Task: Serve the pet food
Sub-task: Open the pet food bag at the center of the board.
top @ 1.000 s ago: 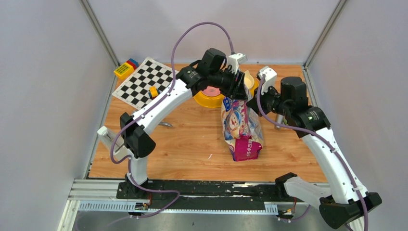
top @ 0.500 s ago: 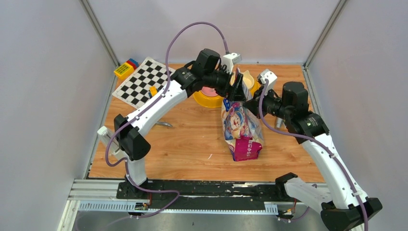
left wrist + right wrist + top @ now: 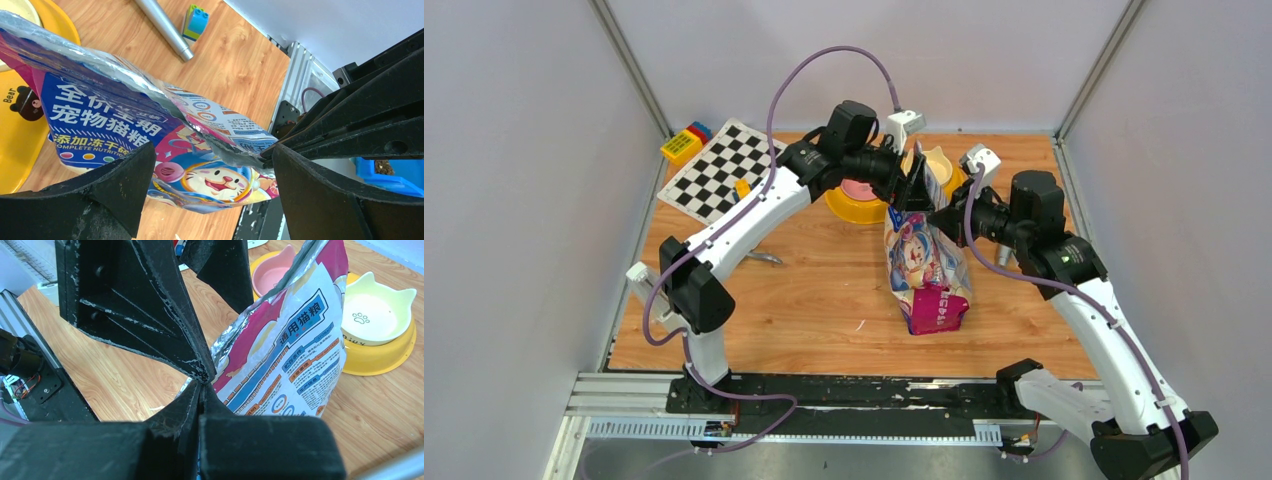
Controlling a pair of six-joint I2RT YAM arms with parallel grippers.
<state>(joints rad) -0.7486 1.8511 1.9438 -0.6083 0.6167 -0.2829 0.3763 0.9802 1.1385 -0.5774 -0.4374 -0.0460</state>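
Here the right gripper [image 3: 937, 213] pinches the pet-food bag [image 3: 930, 268], left gripper [image 3: 913, 186] spread astride it, feeder [image 3: 852, 212] behind.

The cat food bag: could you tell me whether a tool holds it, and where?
The right tool pinches the bag by its open top edge; the left tool stands open, gripping nothing.
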